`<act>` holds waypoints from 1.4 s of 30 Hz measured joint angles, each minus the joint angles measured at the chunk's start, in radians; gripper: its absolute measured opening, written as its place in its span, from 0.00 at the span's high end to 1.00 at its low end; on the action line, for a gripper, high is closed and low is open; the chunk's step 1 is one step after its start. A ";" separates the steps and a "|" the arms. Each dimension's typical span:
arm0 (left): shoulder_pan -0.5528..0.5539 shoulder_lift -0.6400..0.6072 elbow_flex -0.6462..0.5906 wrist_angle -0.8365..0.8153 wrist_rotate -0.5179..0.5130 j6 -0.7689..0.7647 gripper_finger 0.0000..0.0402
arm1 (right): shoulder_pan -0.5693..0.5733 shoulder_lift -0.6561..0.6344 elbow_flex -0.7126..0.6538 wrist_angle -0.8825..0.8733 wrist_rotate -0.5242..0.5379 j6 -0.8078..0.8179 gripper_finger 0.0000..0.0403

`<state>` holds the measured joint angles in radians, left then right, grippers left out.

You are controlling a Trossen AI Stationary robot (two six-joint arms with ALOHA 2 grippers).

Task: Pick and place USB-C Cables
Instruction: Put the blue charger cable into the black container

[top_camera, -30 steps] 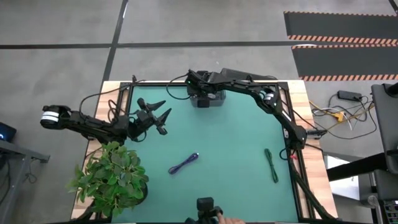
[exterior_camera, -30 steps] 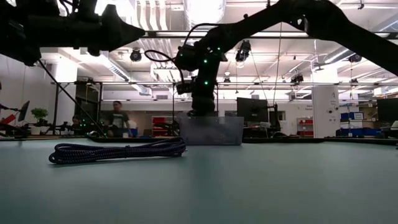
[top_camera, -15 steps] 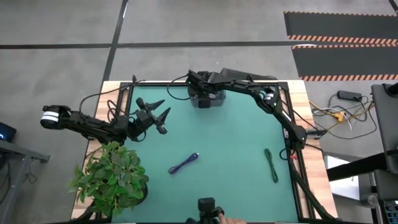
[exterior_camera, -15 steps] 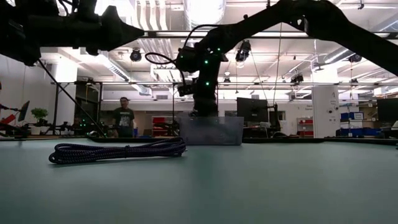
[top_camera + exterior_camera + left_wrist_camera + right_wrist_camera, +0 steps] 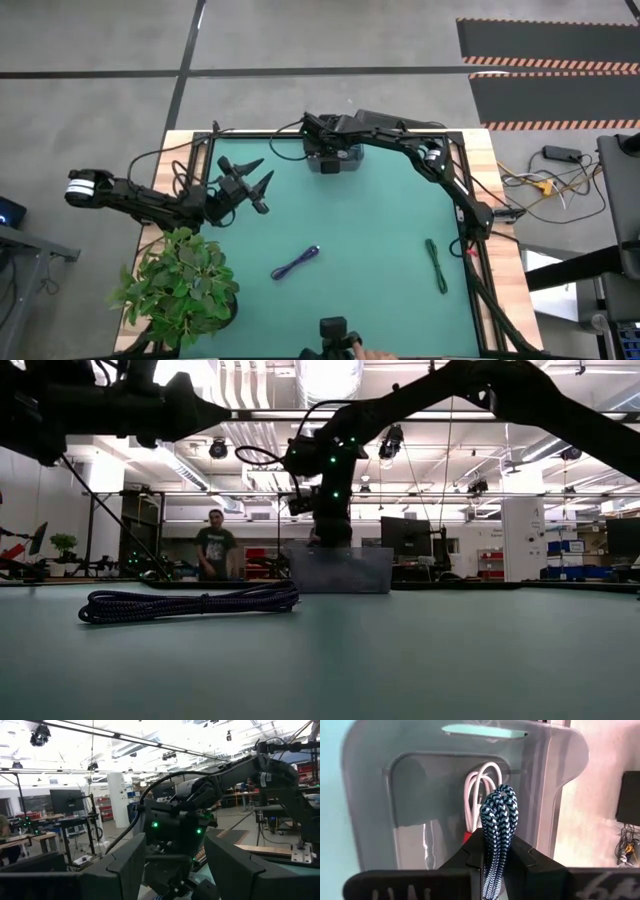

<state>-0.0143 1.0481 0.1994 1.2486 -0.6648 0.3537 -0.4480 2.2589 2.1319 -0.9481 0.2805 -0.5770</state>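
Progress check, near edge of the tabletop [image 5: 380, 240] outward. The purple cable [image 5: 295, 262] lay loose on the green mat, nearest my side and untouched. The dark green cable [image 5: 437, 265] lay just as loose by the right-hand edge. I judged both as not yet picked.

Mid-table on the left, the left gripper [image 5: 257, 180] hovered above the mat with its jaws spread wide and nothing between them. I took that arm as waiting.

At the far edge, the right gripper [image 5: 495, 857] was over the grey tray [image 5: 420, 785], jaws clamped on the blue cable [image 5: 498, 812], which hung at the tray's mouth and was not let go. Inside the tray the white cable with red [image 5: 479, 795] already lay delivered.

My tally: one placed, one at the point of release, two left on the mat.
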 joint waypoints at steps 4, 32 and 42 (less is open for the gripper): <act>0.000 -0.004 0.007 0.000 0.000 -0.006 0.53 | 0.000 0.000 0.004 0.002 0.003 0.013 0.93; -0.007 0.038 -0.004 -0.062 0.002 -0.243 0.53 | -0.001 -0.032 0.008 0.020 -0.076 0.045 0.78; -0.008 0.036 -0.006 -0.062 0.005 -0.243 0.53 | -0.002 -0.032 0.008 0.054 -0.079 0.045 0.78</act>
<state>-0.0219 1.0843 0.1932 1.1862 -0.6598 0.1108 -0.4503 2.2269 2.1399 -0.8941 0.2020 -0.5320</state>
